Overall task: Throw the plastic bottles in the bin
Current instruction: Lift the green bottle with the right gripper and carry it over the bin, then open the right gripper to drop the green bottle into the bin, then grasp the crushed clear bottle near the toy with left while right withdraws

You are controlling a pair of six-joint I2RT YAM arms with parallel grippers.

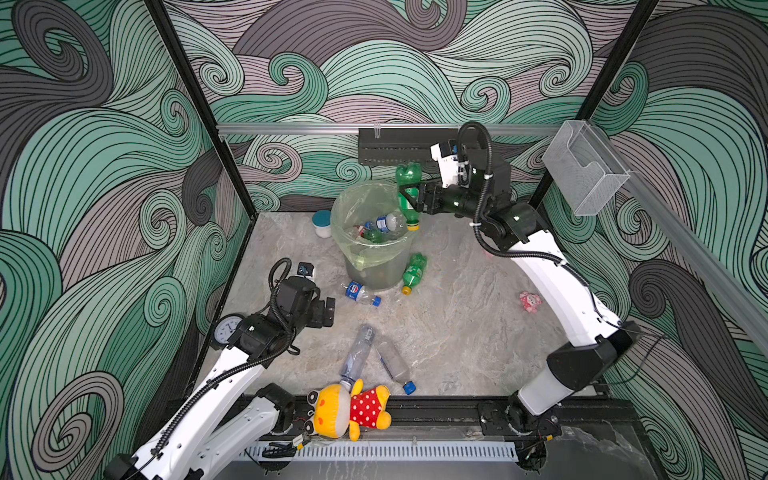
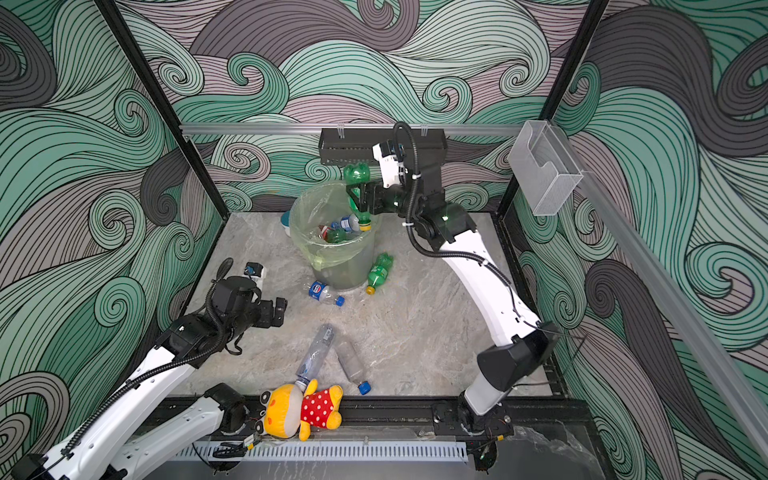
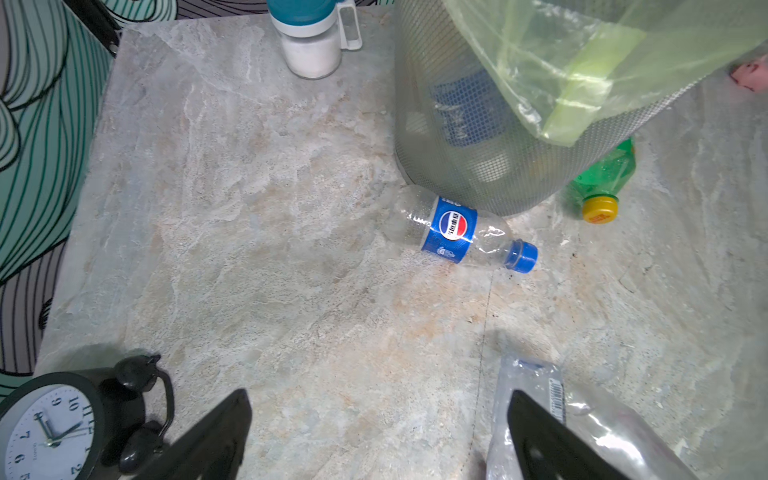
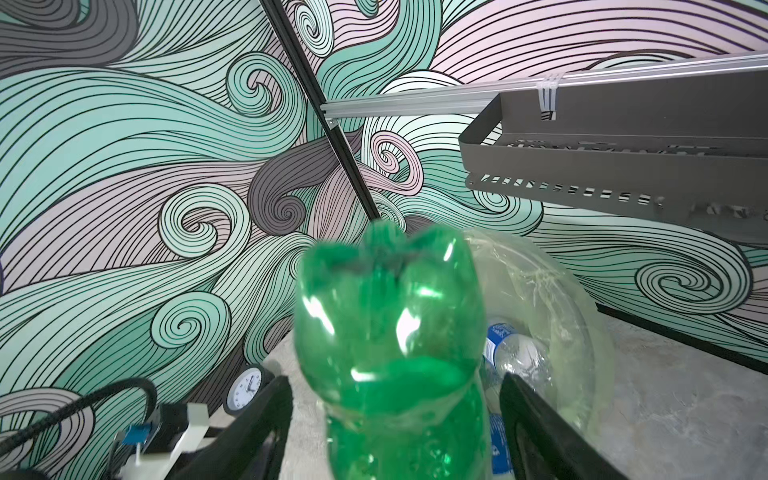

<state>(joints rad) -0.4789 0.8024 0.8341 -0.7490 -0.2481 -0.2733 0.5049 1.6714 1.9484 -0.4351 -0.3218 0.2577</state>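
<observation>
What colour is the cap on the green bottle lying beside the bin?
Yellow. The cap of that green bottle shows best in the left wrist view.

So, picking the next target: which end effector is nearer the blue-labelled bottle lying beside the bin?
Left. The left end effector hovers close to that bottle; the right end effector is raised over the bin, on its far side.

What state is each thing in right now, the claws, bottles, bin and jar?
bin: upright, bagged, bottles inside.
right gripper: open.
upended green bottle: between its jaws, cap down, above the bin.
left gripper: open, empty.
blue-labelled bottle: capped, lying beside the bin.
second green bottle: capped, lying beside the bin.
blue-capped clear bottle: lying flat.
long clear bottle: lying flat, neck at the plush toy.
jar: upright, lidded.
</observation>
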